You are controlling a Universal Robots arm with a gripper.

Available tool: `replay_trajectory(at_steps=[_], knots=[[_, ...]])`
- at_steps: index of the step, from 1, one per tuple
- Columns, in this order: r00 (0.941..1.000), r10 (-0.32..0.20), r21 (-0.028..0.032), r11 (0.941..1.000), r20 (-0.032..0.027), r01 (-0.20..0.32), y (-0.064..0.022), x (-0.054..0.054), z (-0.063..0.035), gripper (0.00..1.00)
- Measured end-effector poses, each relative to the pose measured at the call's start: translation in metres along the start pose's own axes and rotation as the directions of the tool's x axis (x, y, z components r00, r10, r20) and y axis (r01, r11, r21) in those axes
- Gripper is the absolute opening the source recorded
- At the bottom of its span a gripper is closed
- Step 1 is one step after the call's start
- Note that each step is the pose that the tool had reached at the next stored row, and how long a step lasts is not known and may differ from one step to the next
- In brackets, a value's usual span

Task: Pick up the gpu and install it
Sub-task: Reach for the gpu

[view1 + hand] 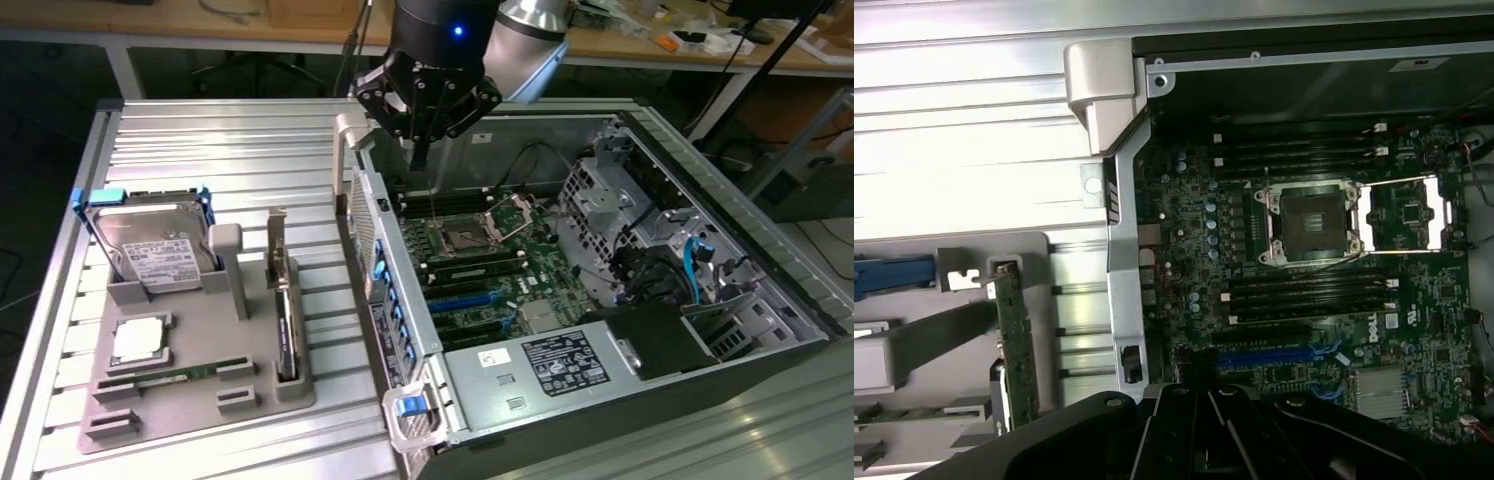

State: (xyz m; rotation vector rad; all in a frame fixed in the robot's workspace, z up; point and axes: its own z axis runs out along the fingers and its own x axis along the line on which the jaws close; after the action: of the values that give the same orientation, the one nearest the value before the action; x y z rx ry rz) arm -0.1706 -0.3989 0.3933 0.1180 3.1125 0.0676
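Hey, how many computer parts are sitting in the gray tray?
4: hard drive at the far end, chip in front of it, memory stick near the front edge, gpu standing on edge by the case. None seems hidden.

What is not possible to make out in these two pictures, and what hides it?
- Exterior view: the gpu stands edge-on in the grey tray, so its flat faces are hidden.
- Exterior view: the print on the hard drive label is too small to read.
- Exterior view: the shut pincer and the arm cover part of the far side of the case.
- Wrist view: the pincer's dark body covers one end of the gpu.
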Motion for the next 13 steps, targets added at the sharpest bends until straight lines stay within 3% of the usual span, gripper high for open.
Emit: replay_trajectory(at_steps=[13], knots=[[1.0,0.0,0.0,1.0,0.0,0.0,-0.0004,0.0052,-0.0001,0.11]])
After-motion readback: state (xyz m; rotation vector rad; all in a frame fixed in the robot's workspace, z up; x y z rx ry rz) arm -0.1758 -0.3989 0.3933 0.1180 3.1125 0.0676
